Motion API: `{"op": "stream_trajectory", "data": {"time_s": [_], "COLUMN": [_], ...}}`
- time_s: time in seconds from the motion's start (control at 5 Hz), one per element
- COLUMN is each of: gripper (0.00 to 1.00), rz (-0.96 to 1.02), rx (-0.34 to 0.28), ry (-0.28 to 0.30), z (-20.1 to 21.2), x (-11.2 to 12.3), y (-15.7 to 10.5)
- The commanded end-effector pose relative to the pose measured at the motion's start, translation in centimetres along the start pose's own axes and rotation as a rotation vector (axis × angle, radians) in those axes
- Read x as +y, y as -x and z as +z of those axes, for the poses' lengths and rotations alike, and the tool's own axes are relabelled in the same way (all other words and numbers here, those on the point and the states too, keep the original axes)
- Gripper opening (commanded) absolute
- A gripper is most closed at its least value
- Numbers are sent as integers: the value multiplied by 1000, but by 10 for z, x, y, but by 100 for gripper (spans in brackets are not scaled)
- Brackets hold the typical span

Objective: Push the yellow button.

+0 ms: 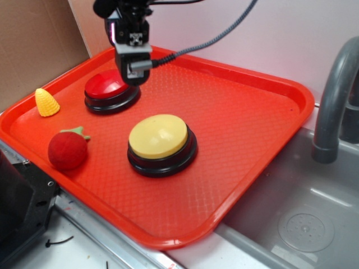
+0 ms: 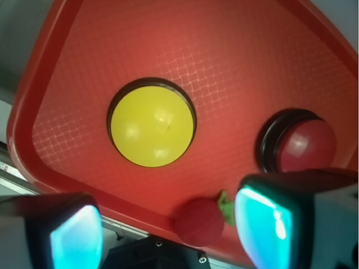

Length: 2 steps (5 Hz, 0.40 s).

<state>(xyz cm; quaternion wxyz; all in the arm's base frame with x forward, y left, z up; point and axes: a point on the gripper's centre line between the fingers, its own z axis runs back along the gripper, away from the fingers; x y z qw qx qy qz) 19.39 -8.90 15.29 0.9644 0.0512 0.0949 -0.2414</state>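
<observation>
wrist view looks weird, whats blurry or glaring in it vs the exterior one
In the wrist view the hand fills the bottom edge, its fingers out of focus and glowing cyan; the yellow button is fairly sharp, with small glare spots on its dome. The exterior view is evenly lit, with soft sheen on the yellow button and the tray.

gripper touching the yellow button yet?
No. In the exterior view the gripper hangs partly in front of the red button, well apart from the yellow button.

End effector (image 1: pixel 133 66) hides part of the red button (image 1: pixel 106 87); fingertips indiscernible
</observation>
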Motion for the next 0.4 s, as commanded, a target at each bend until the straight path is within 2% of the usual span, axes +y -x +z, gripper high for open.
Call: {"op": "stream_trajectory", "data": {"time_s": [0.0,0.2], "gripper": [100,100], "rz": [1,14], "rx": [-42,-60], "ry": [10,3], "z": [11,15], "x": [-6,-7], "y": [2,6]}}
